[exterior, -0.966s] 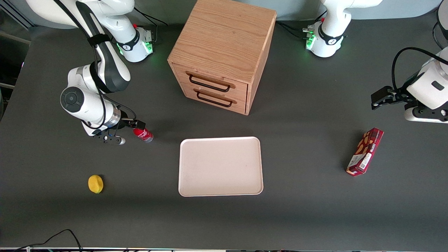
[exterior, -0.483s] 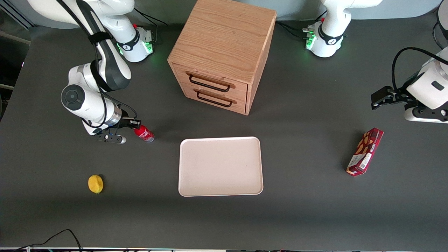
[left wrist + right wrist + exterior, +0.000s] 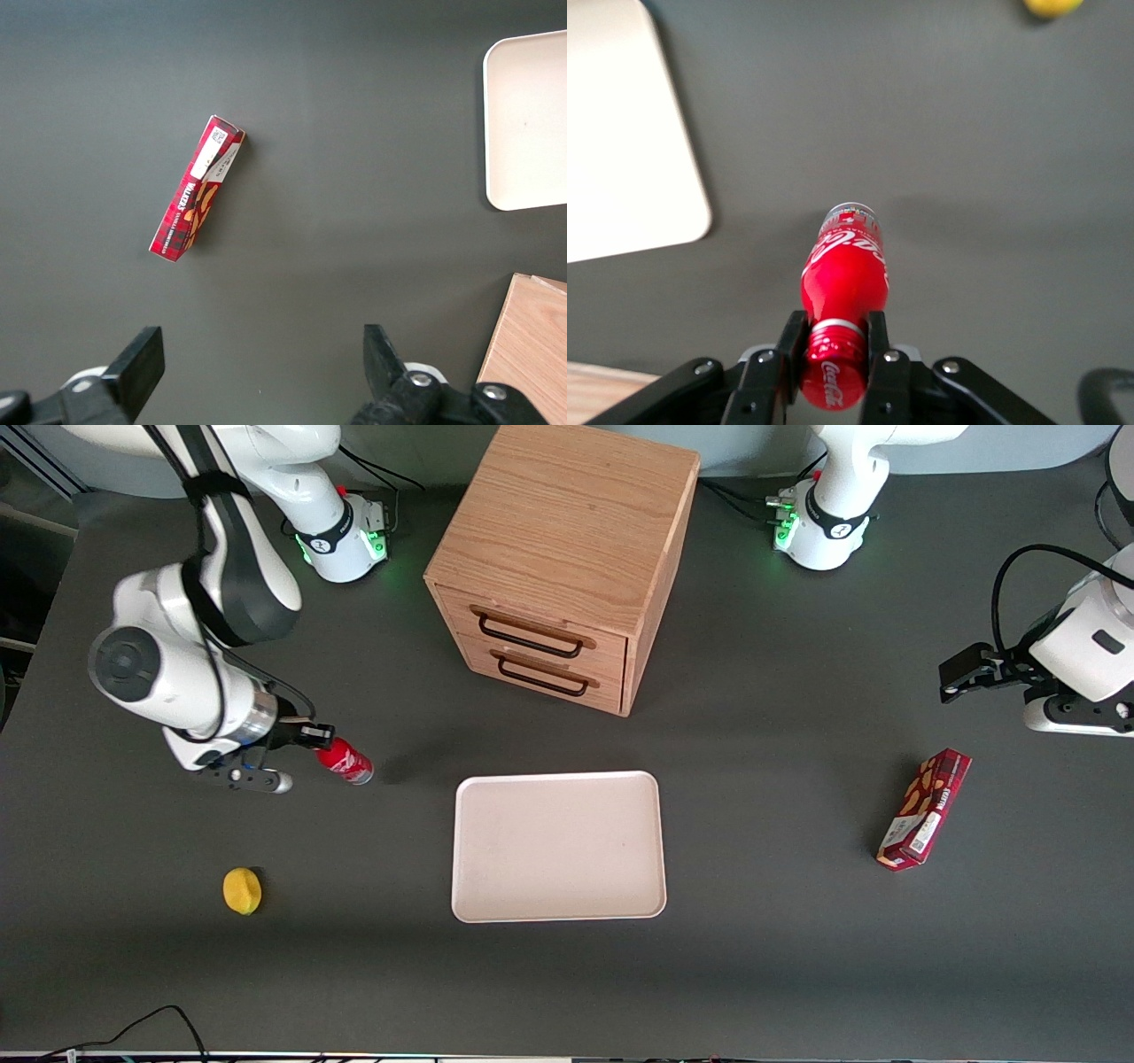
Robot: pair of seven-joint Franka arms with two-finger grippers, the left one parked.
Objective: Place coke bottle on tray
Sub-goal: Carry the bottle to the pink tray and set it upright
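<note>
Right wrist view: gripper (image 3: 833, 350) pinches the coke bottle (image 3: 843, 288) at its neck beside the tray (image 3: 620, 133); bottle likely light, rigid, smooth and prone to swinging.

End effector (image 3: 312, 734) w/ coke bottle (image 3: 347, 763) beside tray (image 3: 558, 845), toward working arm's end.

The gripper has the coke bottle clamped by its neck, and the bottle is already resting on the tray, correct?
Not quite. The gripper does clamp the coke bottle at its neck, but the bottle is not on the tray. The front view shows it hanging off the gripper over bare table, beside the tray toward the working arm's end, apart from its rim.
</note>
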